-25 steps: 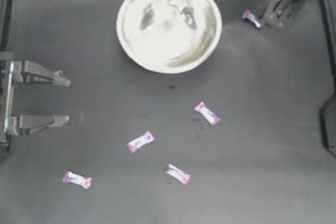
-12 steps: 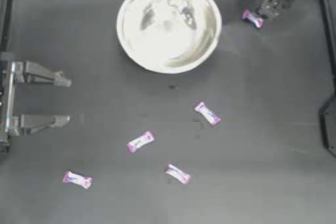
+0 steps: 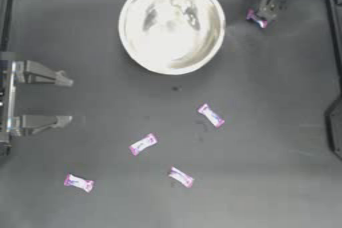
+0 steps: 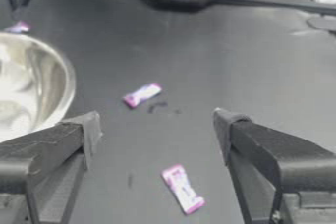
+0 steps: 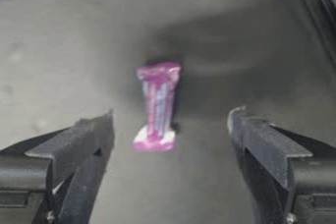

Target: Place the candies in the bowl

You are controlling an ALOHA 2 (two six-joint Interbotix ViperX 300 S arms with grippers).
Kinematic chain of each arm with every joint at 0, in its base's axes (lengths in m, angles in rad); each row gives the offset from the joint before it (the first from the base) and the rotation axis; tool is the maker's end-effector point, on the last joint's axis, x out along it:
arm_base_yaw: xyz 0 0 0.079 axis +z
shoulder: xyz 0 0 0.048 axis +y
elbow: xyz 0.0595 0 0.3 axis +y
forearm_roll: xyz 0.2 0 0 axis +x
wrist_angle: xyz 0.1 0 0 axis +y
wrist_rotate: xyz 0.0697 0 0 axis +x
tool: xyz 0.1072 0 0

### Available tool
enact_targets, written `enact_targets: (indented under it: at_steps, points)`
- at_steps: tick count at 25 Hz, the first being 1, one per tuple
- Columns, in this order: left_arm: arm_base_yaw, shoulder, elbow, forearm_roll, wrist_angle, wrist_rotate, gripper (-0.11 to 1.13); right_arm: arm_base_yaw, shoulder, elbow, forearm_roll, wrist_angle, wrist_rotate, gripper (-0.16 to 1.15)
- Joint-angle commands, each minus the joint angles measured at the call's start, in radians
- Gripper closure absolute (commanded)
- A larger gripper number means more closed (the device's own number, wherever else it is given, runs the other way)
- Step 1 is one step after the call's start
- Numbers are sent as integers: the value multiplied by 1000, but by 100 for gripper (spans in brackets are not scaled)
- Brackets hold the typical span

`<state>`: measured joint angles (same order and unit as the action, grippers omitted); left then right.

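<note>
Pink-ended and white in the middle, the sweet (image 5: 156,106) lies on the dark surface (image 3: 267,97) between the spread jaws of your right claw (image 5: 169,134), untouched by either; its long axis runs away from the wrist, so the jaws would close across its narrow width; beyond it sits the bowl (image 3: 171,26), near to that sweet's left; four more sweets (image 3: 210,115) lie scattered well apart in the middle; your left claw (image 3: 63,99) waits wide open at the left edge; whether the bowl holds anything I cannot tell through the glare.
</note>
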<state>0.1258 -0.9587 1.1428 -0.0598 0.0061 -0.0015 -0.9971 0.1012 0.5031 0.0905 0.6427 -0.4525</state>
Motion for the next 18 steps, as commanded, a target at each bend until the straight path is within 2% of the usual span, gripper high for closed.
enact_targets:
  at_steps: [1, 18]
  points:
    - [5, 38, -26, -3, -5, 0, 3, -2, 9, -29, 6, -8, -9, 1]
    - [6, 55, -31, -8, -5, -2, 3, -3, 67, -28, 21, -38, -32, 2]
